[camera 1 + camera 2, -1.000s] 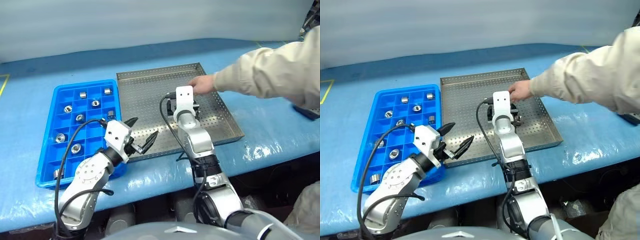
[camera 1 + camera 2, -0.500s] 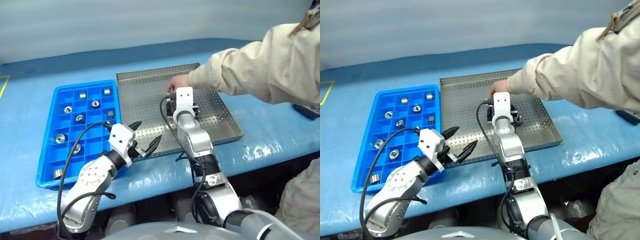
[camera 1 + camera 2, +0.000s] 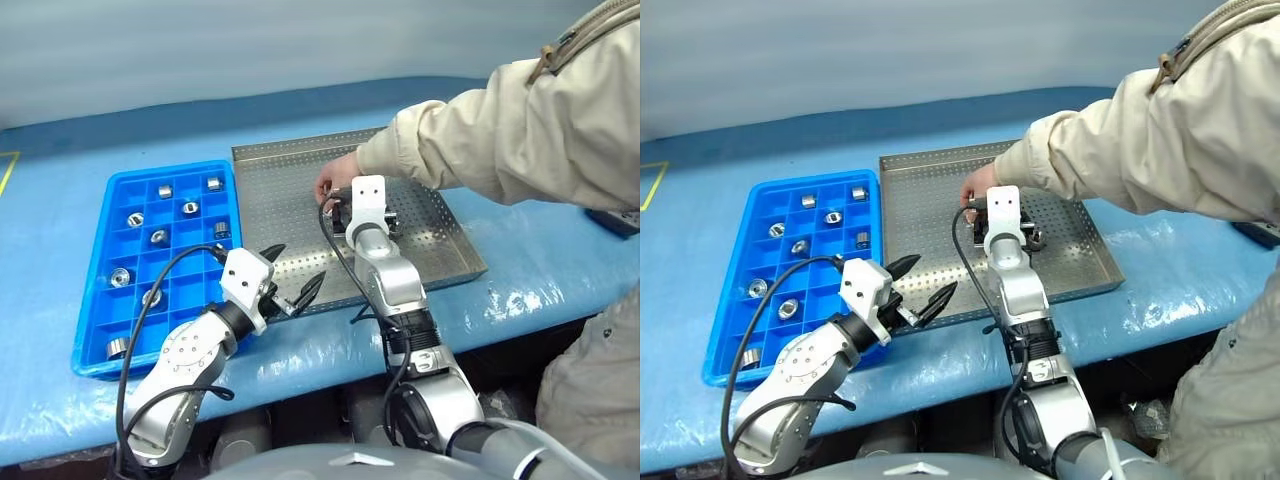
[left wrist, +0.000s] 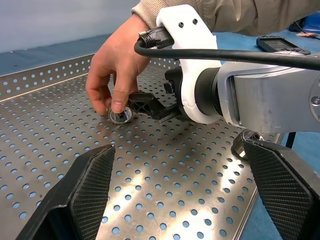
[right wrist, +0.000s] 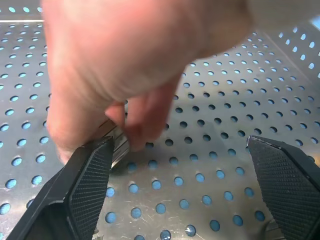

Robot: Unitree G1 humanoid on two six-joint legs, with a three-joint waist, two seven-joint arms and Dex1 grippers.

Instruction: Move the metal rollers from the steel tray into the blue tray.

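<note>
The steel tray [image 3: 290, 215] lies mid-table, with the blue tray [image 3: 105, 262] to its left. Several metal rollers [image 3: 190, 207] sit in the blue tray's compartments. A person's hand [image 3: 336, 180] presses one roller [image 4: 121, 116] onto the steel tray floor, right in front of my right gripper [image 5: 185, 190]. That gripper is open low over the tray, and the roller [image 5: 118, 146] lies just beside one of its fingers [image 5: 92, 175]. My left gripper [image 3: 297, 265] hangs open and empty over the steel tray's near left edge.
The person's sleeve [image 3: 500, 140] reaches across the steel tray's far right part, and their body stands at the table's right end. A dark flat object [image 3: 615, 220] lies on the blue cover at the far right.
The person's hand has slid a short way leftward over the steel tray, from just right of my right gripper to just in front of it, setting a roller down. Both grippers stay put and open.
</note>
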